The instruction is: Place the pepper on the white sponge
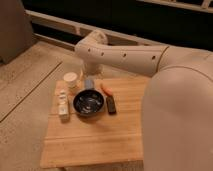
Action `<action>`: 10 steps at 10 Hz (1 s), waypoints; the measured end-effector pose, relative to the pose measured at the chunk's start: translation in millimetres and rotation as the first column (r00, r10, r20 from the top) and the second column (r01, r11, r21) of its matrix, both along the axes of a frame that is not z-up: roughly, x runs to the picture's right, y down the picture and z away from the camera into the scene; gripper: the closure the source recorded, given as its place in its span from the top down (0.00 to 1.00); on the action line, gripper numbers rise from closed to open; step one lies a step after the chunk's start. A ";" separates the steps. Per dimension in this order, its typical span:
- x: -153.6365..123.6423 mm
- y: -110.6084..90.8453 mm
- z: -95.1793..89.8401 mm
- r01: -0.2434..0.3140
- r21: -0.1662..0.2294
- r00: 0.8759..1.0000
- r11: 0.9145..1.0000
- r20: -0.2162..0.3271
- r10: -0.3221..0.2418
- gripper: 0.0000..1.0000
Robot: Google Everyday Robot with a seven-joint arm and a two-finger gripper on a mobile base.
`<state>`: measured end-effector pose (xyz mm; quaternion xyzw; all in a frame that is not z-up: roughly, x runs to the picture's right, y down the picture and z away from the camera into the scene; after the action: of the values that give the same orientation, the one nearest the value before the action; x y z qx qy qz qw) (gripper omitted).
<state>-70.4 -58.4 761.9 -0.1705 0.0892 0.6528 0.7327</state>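
Observation:
The pepper (pixel 106 89), small and orange-red, lies on the wooden table (pixel 95 140) just behind and right of the dark bowl (pixel 89 103). The white sponge (pixel 63 104), a narrow white block, lies left of the bowl, apart from the pepper. My gripper (pixel 92 74) hangs at the end of the large white arm (pixel 125 57), above the table's far edge. It is behind the bowl and a little left of the pepper. The arm hides most of it.
A round cream cup (pixel 70 79) stands at the table's far left corner. A small grey block (pixel 89 83) sits behind the bowl. A small black rectangular object (pixel 111 105) lies right of the bowl. The arm's bulk fills the right side of the view.

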 end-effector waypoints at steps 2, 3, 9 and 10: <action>6.4 11.5 8.2 0.052 -0.014 0.997 0.999 -0.050 -0.053 0.65; 11.5 15.2 14.8 0.075 -0.024 0.994 0.997 -0.082 -0.076 0.65; 22.3 -4.6 71.2 0.066 -0.024 0.991 0.998 -0.118 -0.068 0.65; 23.0 -11.1 79.9 0.018 -0.014 0.996 1.000 -0.082 -0.020 0.65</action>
<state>-47.4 -69.6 841.9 -0.1476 0.1254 0.6517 0.7334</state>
